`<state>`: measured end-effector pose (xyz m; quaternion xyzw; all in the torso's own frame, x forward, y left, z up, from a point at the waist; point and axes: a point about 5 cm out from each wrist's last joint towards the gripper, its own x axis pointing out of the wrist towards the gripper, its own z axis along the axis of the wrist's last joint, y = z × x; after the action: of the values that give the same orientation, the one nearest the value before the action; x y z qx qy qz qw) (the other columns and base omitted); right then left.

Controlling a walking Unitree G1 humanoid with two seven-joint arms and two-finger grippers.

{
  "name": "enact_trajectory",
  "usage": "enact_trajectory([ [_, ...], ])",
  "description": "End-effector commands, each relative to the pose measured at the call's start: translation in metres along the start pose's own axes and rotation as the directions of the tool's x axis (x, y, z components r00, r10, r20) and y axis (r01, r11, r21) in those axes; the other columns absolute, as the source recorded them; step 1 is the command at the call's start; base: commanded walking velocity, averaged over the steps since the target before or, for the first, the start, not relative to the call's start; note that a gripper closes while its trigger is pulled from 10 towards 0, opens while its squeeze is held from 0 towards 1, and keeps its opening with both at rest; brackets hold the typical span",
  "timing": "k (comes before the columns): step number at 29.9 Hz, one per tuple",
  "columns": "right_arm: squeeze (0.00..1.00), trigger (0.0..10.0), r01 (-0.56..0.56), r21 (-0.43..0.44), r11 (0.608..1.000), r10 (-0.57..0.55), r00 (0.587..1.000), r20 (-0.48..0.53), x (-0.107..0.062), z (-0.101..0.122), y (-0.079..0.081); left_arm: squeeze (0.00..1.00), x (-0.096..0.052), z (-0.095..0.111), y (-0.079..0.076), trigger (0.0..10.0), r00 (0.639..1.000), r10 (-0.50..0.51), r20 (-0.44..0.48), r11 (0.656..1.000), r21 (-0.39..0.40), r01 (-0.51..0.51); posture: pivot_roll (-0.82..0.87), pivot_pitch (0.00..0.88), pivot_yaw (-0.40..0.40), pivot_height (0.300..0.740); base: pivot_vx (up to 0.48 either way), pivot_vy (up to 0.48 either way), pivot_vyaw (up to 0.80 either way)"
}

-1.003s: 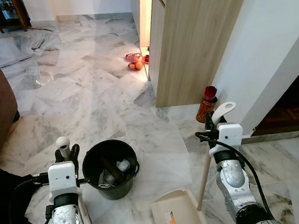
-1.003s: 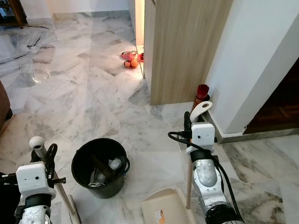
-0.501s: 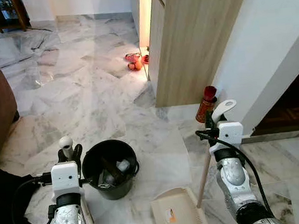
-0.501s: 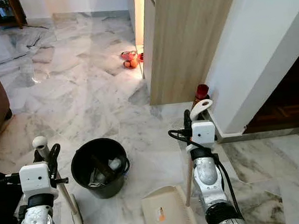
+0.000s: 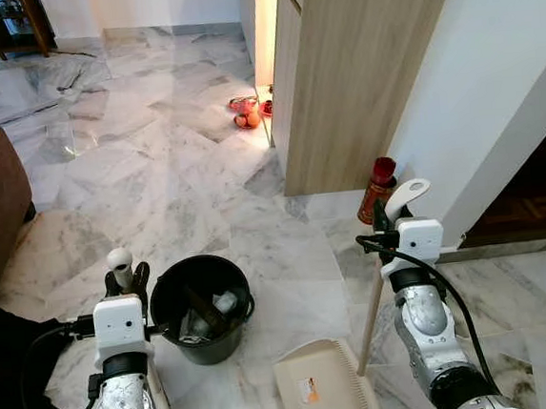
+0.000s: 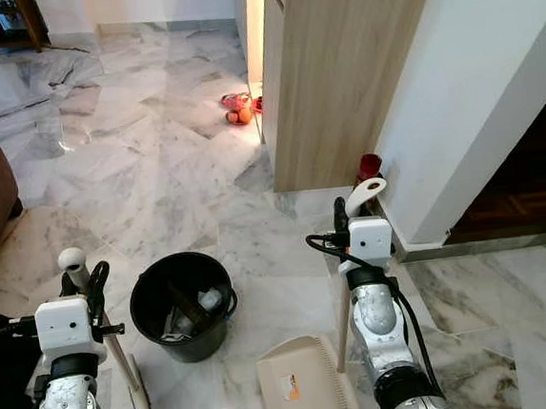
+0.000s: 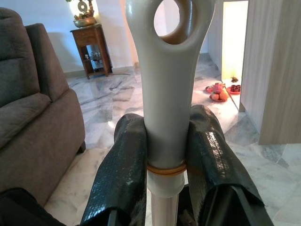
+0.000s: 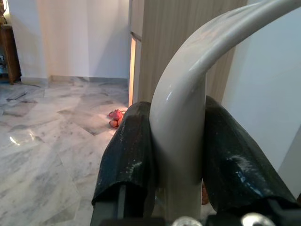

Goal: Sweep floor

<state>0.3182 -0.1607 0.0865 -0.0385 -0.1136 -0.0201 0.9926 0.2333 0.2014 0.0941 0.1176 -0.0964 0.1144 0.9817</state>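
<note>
Our left gripper (image 7: 167, 141) clamps the broom handle (image 7: 165, 94); our right gripper (image 8: 176, 146) clamps the dustpan handle (image 8: 188, 89). Between them sits the bucket (image 5: 202, 306). Next, we judge, sweep debris into the dustpan (image 5: 323, 391).

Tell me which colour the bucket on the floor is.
Black. The bucket shows best in the left eye view.

Bright, sharp head views; warm light spills from the cabinet niche, with glare on the marble floor (image 5: 136, 169).

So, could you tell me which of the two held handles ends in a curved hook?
The dustpan handle in the right gripper; the broom handle in the left gripper ends in a rounded knob.
</note>
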Motion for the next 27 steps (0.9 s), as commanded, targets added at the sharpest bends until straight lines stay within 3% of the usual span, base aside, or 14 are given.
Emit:
enact_trajectory([
  [1,0.0,10.0,0.02,0.006,1.0,-0.02,1.0,0.004,0.0035,0.0024,-0.0047,0.0,0.0001,0.004,-0.0022,10.0,0.999,-0.005,0.032,1.0,0.008,0.005,0.09,0.087,-0.112,0.74,0.0,0.0,0.0],
  [7,0.0,10.0,0.021,0.008,1.0,-0.021,1.0,0.002,0.003,0.002,-0.0048,0.0,0.0001,0.0039,-0.0025,10.0,0.999,-0.006,0.031,1.0,0.009,0.006,0.09,0.09,-0.112,0.74,0.0,0.0,0.0],
  [27,0.0,10.0,0.008,0.008,1.0,-0.008,1.0,0.001,0.0031,0.0023,-0.0037,0.0,-0.0014,0.0035,-0.0051,10.0,1.0,-0.006,0.028,1.0,0.005,0.006,0.08,0.098,-0.117,0.74,-0.262,0.0,0.0],
])
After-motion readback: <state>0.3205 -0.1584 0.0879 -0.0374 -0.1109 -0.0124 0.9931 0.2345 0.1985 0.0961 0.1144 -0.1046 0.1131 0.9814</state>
